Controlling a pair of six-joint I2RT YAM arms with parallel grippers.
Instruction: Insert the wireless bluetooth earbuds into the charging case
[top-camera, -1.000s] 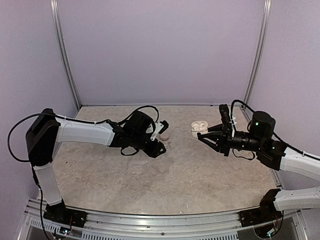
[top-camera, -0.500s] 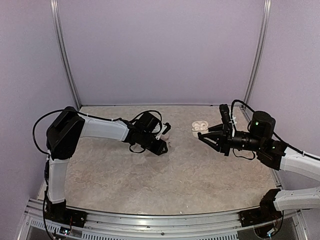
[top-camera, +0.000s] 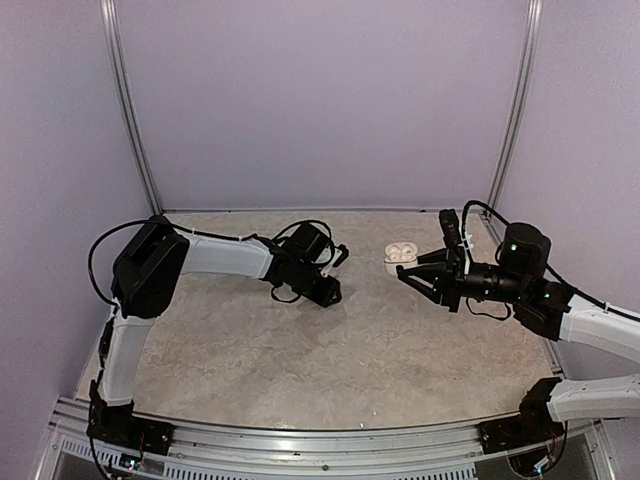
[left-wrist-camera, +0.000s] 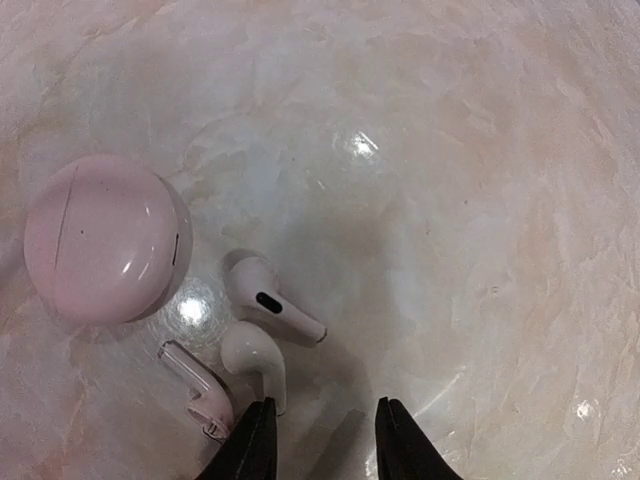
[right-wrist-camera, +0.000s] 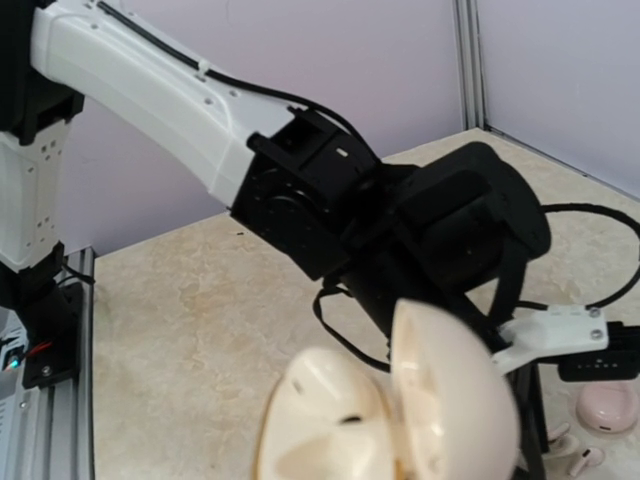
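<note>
Two white earbuds lie on the table in the left wrist view, one (left-wrist-camera: 272, 303) beside the other (left-wrist-camera: 254, 359). My left gripper (left-wrist-camera: 322, 440) is open just above them, its left fingertip (left-wrist-camera: 252, 443) at the nearer earbud's stem tip. In the top view the left gripper (top-camera: 330, 292) hides the earbuds. My right gripper (top-camera: 422, 275) is shut on the white charging case (top-camera: 400, 254), held above the table with its lid open. In the right wrist view the case (right-wrist-camera: 390, 420) fills the bottom, blurred, and hides the fingers.
A round pink puck (left-wrist-camera: 100, 240) lies left of the earbuds and also shows in the right wrist view (right-wrist-camera: 608, 408). A small pinkish translucent piece (left-wrist-camera: 195, 385) lies beside the nearer earbud. The left arm (top-camera: 220, 258) stretches across the table's left half.
My left arm has reached further right and down, so its gripper now covers the puck and earbuds in the top view. The right arm and the case have not moved.
</note>
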